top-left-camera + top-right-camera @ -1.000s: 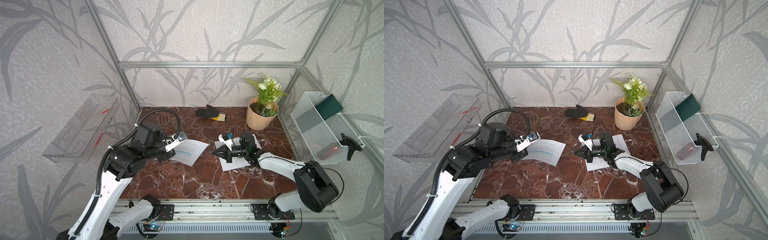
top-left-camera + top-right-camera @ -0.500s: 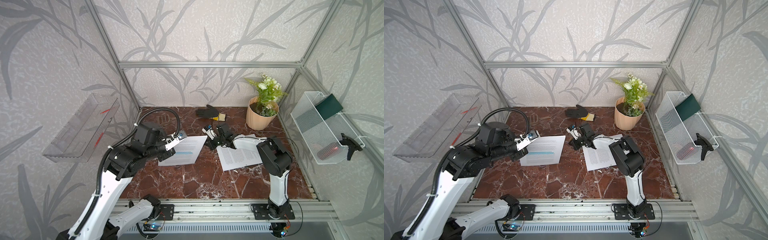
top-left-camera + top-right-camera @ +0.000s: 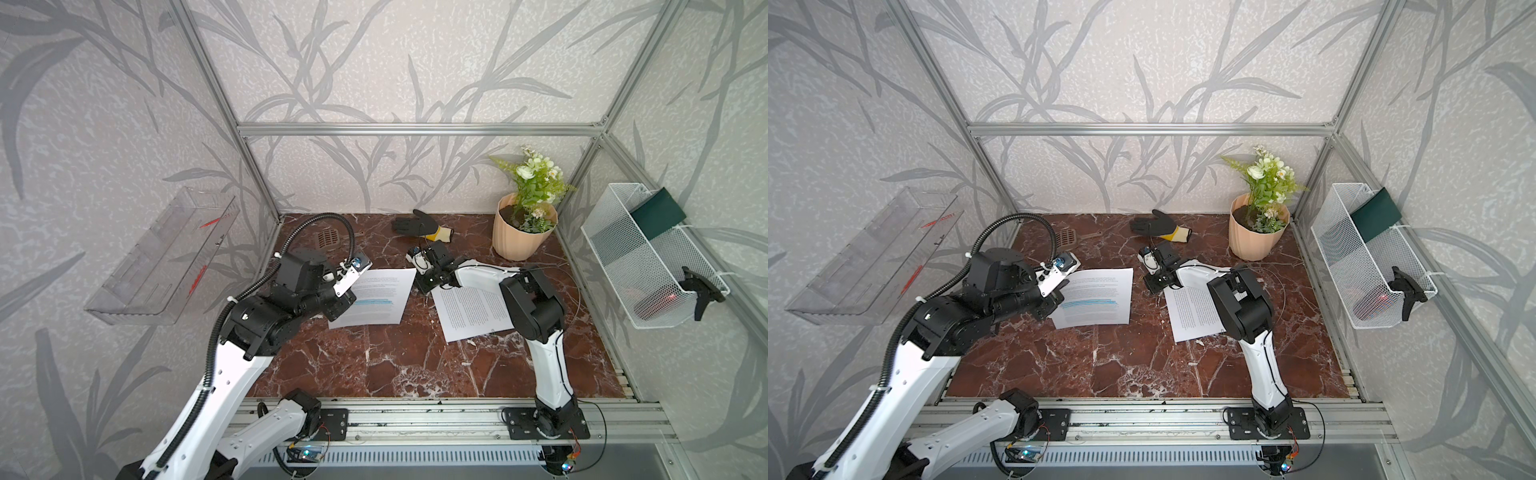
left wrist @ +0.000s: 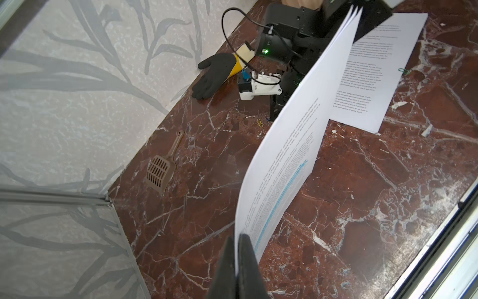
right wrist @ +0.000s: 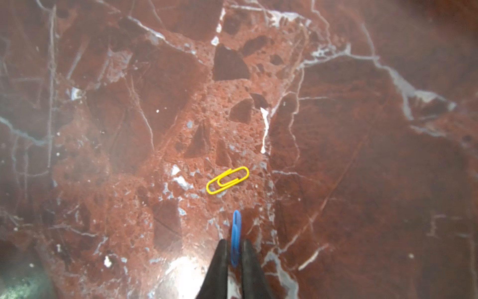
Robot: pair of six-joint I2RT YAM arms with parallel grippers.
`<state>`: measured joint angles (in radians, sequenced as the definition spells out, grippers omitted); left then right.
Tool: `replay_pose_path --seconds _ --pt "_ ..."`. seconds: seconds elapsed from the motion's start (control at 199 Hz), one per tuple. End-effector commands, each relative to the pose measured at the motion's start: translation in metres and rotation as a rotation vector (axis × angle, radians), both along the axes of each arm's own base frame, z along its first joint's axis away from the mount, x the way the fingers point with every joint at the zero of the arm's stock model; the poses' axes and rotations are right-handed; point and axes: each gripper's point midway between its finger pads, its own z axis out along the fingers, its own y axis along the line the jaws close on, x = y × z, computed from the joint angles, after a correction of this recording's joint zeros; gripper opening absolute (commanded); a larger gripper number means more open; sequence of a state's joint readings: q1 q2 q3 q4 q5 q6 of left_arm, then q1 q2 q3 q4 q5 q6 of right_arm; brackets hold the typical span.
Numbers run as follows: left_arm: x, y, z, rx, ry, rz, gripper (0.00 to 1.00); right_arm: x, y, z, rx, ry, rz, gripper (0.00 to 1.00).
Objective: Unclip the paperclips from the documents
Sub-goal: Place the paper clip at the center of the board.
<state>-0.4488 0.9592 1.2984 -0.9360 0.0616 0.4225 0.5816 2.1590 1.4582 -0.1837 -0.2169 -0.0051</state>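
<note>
Since a second ago my right arm has swung off the plain document (image 3: pixel 469 305) to the rear middle of the worktop (image 3: pixel 374 365), and the jaws of my right end effector (image 5: pixel 234 243) have parted a little. Between its tips stands the blue paperclip (image 5: pixel 236 230), edge-on over bare marble. Whether either finger touches it I cannot tell. Just beside it the yellow paperclip (image 5: pixel 227 180) lies flat on the stone, off both documents. A green paperclip (image 4: pixel 402 70) sits at the edge of the plain document; whether it grips the sheets I cannot tell. That document lies flat, partly under my right arm.

My left end effector (image 4: pixel 237 236) is clamped tight on one edge of the highlighted document (image 3: pixel 376 295), which has turned squarer to the back wall. In the left wrist view its sheets arch up off the worktop and fan apart at the far corner.

Behind my right end effector lies a black-and-yellow glove (image 3: pixel 419 224) — a potted plant (image 3: pixel 521 232) stands in the rear right corner.
</note>
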Motion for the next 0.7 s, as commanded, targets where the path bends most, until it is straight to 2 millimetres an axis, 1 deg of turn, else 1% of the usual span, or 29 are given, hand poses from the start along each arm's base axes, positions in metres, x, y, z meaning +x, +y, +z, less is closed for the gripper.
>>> replay_pose_path --seconds 0.0,0.025,0.065,0.12,0.221,0.291,0.386,0.471,0.562,0.642,0.697 --pt "0.022 -0.004 -0.003 -0.131 0.026 0.109 0.00 -0.007 -0.019 0.002 -0.081 0.014 -0.028 0.41" --pt "0.023 -0.004 -0.006 -0.133 0.034 0.117 0.00 -0.006 -0.020 0.008 -0.076 0.004 -0.028 0.51" --pt "0.023 -0.002 -0.006 -0.141 0.035 0.126 0.00 -0.005 -0.023 0.021 -0.064 -0.020 -0.030 0.61" --pt "0.021 0.000 -0.005 -0.145 0.027 0.133 0.00 -0.004 -0.027 0.042 -0.031 -0.057 -0.038 0.69" --pt "0.009 0.005 -0.005 -0.111 0.039 0.111 0.00 -0.003 -0.039 0.079 0.027 -0.110 -0.059 0.74" --pt "-0.005 0.007 -0.007 -0.092 0.076 0.089 0.00 -0.003 -0.045 0.105 0.092 -0.147 -0.070 0.75" --pt "-0.021 0.004 0.001 -0.151 0.099 0.072 0.00 -0.002 -0.052 0.128 0.152 -0.192 -0.109 0.75" --pt "-0.031 -0.006 0.012 -0.267 0.130 0.066 0.00 -0.004 -0.051 0.139 0.191 -0.200 -0.110 0.75" --pt "-0.038 -0.028 0.021 -0.433 0.212 0.035 0.00 -0.006 -0.046 0.145 0.225 -0.191 -0.087 0.75" --pt "-0.034 -0.036 0.025 -0.530 0.234 0.051 0.00 -0.007 -0.043 0.144 0.239 -0.179 -0.086 0.75" --pt "-0.028 -0.034 0.022 -0.543 0.193 0.063 0.00 -0.009 -0.043 0.141 0.243 -0.164 -0.088 0.75"
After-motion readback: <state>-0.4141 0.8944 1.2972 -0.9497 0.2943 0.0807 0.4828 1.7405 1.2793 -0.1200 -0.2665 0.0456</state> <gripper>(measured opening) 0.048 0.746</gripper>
